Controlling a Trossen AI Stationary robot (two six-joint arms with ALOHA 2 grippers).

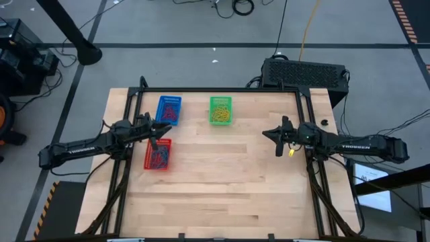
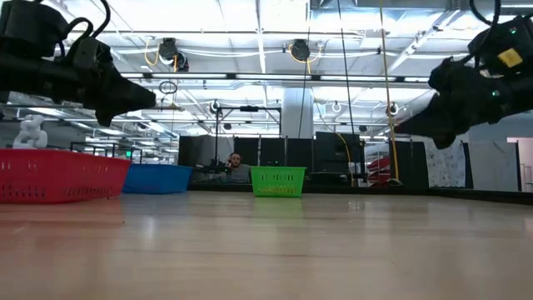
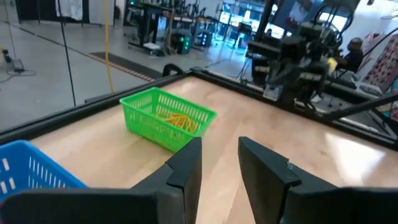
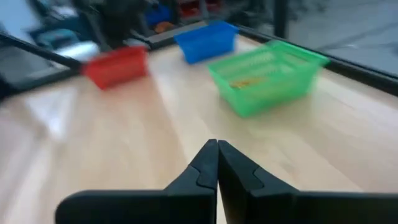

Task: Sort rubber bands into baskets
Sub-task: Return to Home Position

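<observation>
while the left hand [image 3: 219, 149] gapes, the right hand [image 4: 217, 146] hovers pinched.

One blue basket [image 1: 168, 109], one green basket [image 1: 220, 109], one red basket [image 1: 157, 154], two arms [image 1: 80, 146], rubber bands [image 1: 220, 115] seemingly dozens

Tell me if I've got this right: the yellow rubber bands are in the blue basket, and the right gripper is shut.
One thing is off. The yellow rubber bands lie in the green basket, not the blue basket; the high view shows it, and the left wrist view agrees. The rest holds: the right gripper is shut, fingers pressed together.
</observation>
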